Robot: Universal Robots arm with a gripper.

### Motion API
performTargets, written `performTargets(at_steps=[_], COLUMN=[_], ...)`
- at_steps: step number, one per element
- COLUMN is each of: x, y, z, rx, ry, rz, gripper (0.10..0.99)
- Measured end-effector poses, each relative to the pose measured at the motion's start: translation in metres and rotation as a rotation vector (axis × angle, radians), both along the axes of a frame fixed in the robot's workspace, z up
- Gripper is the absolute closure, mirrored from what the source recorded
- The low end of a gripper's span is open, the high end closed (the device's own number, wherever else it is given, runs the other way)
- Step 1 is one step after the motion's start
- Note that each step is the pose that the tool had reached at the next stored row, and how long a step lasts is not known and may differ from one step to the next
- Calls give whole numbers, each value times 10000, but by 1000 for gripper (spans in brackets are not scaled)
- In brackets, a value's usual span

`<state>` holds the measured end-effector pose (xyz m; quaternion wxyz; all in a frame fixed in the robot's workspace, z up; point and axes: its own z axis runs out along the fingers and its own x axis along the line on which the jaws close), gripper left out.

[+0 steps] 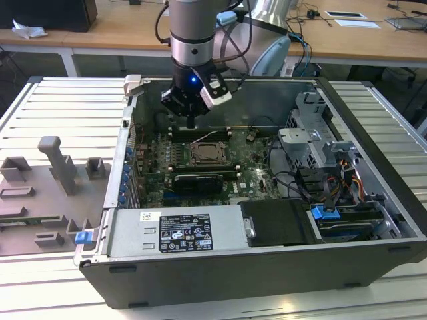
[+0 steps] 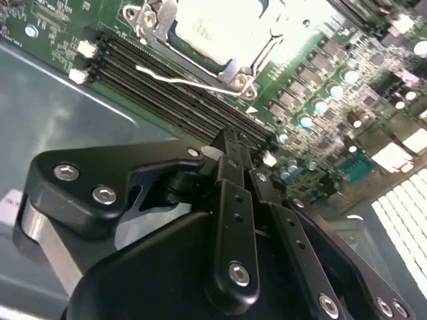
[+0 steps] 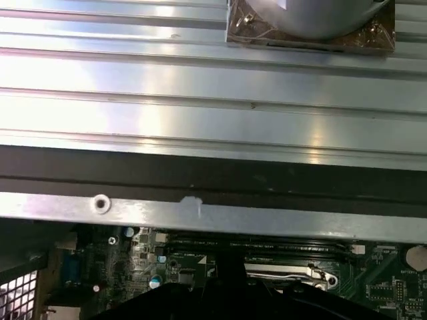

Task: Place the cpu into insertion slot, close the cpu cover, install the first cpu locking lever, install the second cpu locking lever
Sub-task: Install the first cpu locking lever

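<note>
**Gripper poised over the memory slots behind a closed CPU socket**

Nearest the second wrist view's lens, the black two-fingered gripper (image 2: 230, 143) has its fingers drawn together to a single tip, with nothing visibly held. The tip hangs above the long black memory slots (image 2: 180, 107), just short of the socket. Beyond them lies the insertion slot (image 2: 213, 40), the square black socket on the green motherboard (image 2: 313, 93). The cpu (image 2: 217, 27), a pale silvery square chip, sits inside it. The cpu cover (image 2: 237, 63), a thin silvery hinged frame, lies down around the chip. One thin wire locking lever (image 2: 180, 80) runs along the near edge of the socket, apparently not yet latched.

In the exterior view the gripper (image 1: 191, 123) hovers over the far edge of the board inside the open dark-grey computer case (image 1: 373, 133).

Risks, as a judgement: a closed tip descending slightly off line could slip from the thin lever and strike the memory slots. A lever pushed sideways without clearing its hook could spring back. Pressing on the cover could stress the chip.

Count: one gripper, one chip, one socket, one cover. One lever is clearly visible; a second cannot be confirmed. The parallel memory slots are too closely packed to number.
</note>
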<state>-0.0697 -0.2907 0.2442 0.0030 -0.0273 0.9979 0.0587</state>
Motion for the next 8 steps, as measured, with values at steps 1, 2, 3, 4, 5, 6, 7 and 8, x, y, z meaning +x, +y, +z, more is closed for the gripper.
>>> performTargets(at_steps=[1,2,3,4,5,6,7,8], x=[20,48,68,78,94,129,160,185], y=[0,0,-1,-2,-4,-4,-4,-4], z=[-19,-40,-54,-58,-64,-77,-87,-96], rx=[1,1,0,0,0,-1,0,0], ry=[0,0,0,0,0,1,1,1], rz=[-4,-7,-19,-28,-41,-54,-58,-56], gripper=[980,980,980,980,980,980,980,980])
